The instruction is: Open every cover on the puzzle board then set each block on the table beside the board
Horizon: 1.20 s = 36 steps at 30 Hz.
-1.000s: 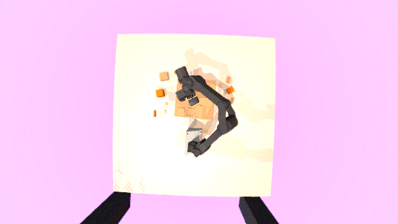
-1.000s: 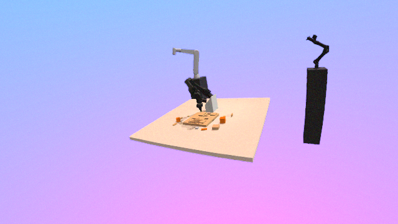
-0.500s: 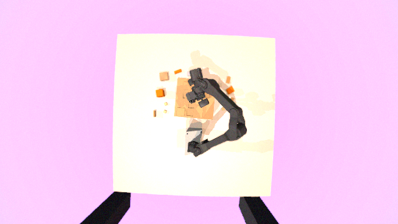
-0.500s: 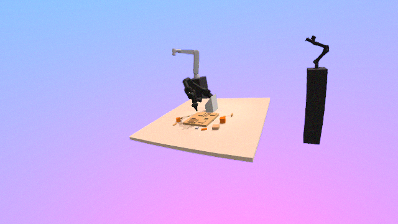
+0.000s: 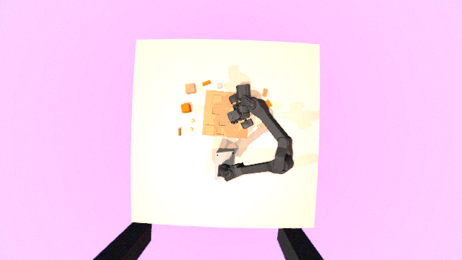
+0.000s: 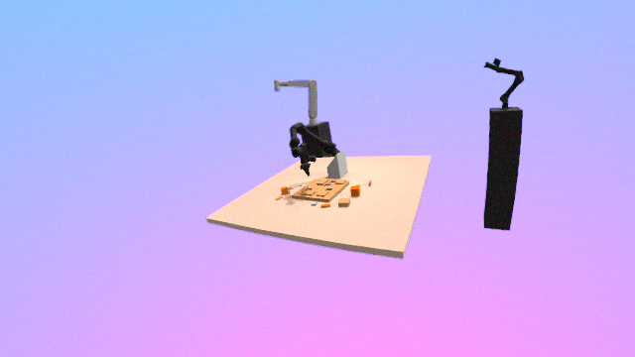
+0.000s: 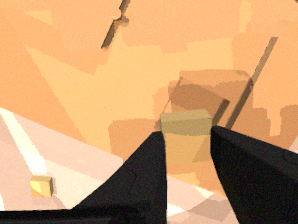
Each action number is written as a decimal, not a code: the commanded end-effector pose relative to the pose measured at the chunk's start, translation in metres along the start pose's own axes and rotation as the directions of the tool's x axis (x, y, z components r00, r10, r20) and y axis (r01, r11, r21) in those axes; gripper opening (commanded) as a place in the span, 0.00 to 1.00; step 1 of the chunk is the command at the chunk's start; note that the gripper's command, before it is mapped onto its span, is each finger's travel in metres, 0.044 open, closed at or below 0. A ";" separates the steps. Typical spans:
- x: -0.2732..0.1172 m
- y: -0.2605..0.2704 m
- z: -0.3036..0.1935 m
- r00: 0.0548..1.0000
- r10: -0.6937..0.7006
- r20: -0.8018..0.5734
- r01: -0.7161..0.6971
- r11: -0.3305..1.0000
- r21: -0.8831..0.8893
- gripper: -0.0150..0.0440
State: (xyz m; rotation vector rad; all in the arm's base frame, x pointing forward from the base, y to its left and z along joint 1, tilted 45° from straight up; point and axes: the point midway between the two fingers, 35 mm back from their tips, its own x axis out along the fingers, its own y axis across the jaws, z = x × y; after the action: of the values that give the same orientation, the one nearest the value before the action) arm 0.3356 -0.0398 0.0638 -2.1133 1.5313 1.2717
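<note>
My gripper is shut on a pale yellow block and holds it above the right part of the tan puzzle board. The arm hides that part of the board in the top view. Wells or cover outlines show on its left part; which covers stand open is too small to tell. Left of the board lie a tan block and an orange block. An orange bar and a pale block lie beyond its far edge.
Two small yellow pieces and a thin brown piece lie left. Orange pieces and a small yellow block lie right. A grey stand rises by the arm's base.
</note>
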 end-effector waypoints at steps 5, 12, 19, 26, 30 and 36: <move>0.002 0.028 -0.017 1.000 0.010 -0.002 -0.010 1.000 -0.006 0.39; 0.001 0.053 -0.030 1.000 0.010 -0.005 -0.010 1.000 -0.006 0.39; 0.000 0.078 -0.042 1.000 0.012 -0.011 -0.012 1.000 -0.006 0.39; -0.001 0.104 -0.050 1.000 0.016 -0.019 -0.016 1.000 -0.006 0.39; -0.001 0.119 -0.054 1.000 0.019 -0.024 -0.019 1.000 -0.006 0.39; -0.002 0.141 -0.057 0.999 0.026 -0.034 -0.026 1.000 -0.006 0.39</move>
State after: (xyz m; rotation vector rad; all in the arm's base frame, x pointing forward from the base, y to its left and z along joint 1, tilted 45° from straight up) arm 0.2539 -0.1276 0.1375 -2.1366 1.5581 1.2477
